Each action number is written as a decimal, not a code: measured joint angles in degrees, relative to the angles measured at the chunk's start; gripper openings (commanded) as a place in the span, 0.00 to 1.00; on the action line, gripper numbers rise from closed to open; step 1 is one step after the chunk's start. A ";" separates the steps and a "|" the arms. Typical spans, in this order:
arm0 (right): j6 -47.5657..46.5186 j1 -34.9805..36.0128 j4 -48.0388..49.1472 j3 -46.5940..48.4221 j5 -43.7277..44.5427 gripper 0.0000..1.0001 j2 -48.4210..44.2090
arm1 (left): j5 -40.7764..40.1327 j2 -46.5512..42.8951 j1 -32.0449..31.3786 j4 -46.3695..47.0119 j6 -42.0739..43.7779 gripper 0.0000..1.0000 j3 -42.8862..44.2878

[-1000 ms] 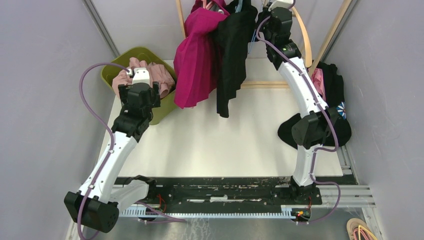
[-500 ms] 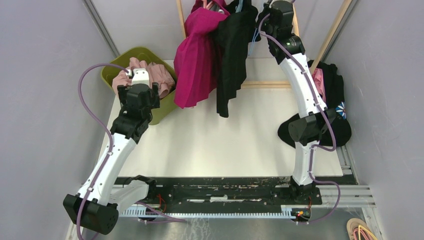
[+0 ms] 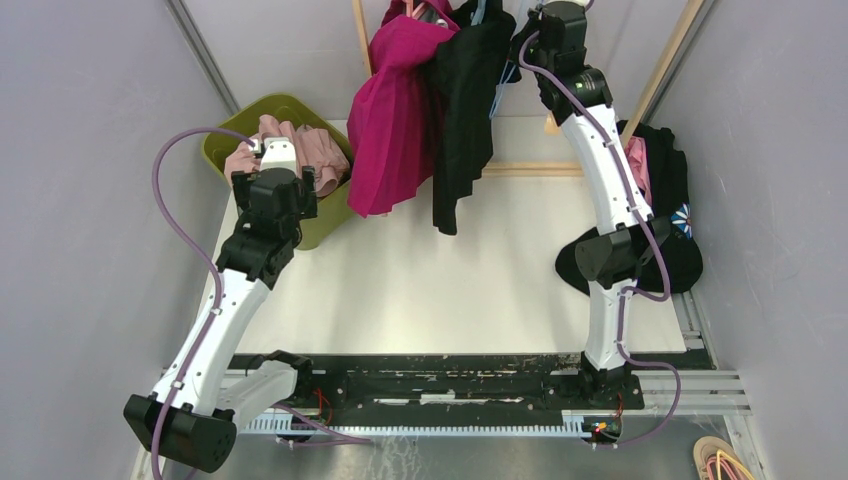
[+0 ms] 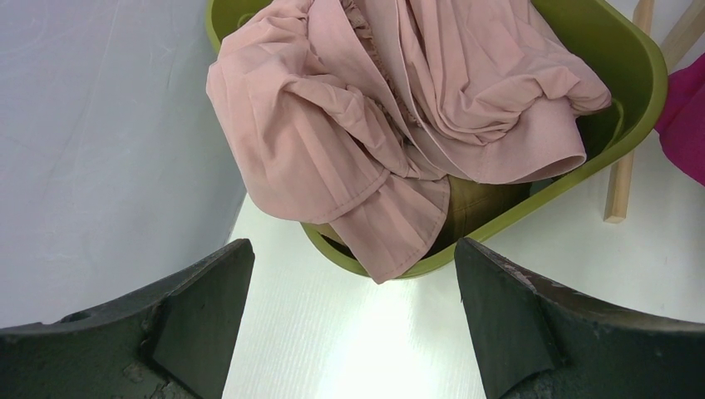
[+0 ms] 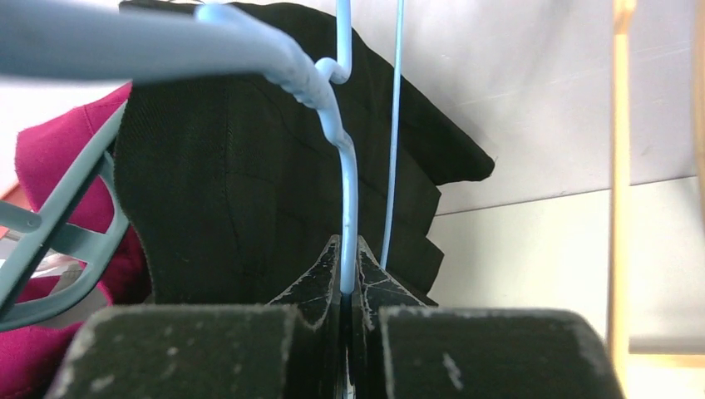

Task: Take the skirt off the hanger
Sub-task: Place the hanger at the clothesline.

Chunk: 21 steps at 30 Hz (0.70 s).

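A black skirt (image 3: 465,110) (image 5: 233,183) hangs from a thin light-blue wire hanger (image 5: 347,191) at the back of the table, next to a magenta garment (image 3: 395,120) (image 5: 50,158). My right gripper (image 3: 528,40) (image 5: 347,249) is raised beside the skirt and shut on the hanger's wire, which runs up between its fingertips. My left gripper (image 3: 277,172) (image 4: 353,316) hangs open over the table, just in front of a green bin (image 3: 225,135) (image 4: 640,83), with nothing between its fingers.
A pink garment (image 3: 300,145) (image 4: 399,108) fills the green bin and spills over its near rim. A wooden rack frame (image 3: 530,170) stands at the back. Dark clothes (image 3: 665,180) lie piled at the right. A grey plastic hanger (image 5: 66,224) hangs left of the black skirt.
The right arm has shifted slightly with the hanger wire still pinched. The left arm has barely moved; its jaws stay wide.
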 measured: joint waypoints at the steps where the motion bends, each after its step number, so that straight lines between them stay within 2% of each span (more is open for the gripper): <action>1: 0.39 -0.07 -0.20 0.46 -0.46 0.01 0.26 | 0.00 0.00 0.00 0.00 0.00 0.97 0.00; 11: 1.97 -1.16 0.79 1.14 -3.26 0.01 1.84 | -0.50 -0.31 0.00 -0.85 0.00 0.97 0.02; 16: 1.73 -1.18 3.69 -1.14 -3.82 0.17 1.44 | -1.07 -0.92 0.00 -1.14 0.00 0.97 0.02; 21: 1.36 -1.25 2.10 -2.95 -4.31 0.21 1.40 | -1.09 -0.92 0.00 -1.40 0.00 0.97 0.02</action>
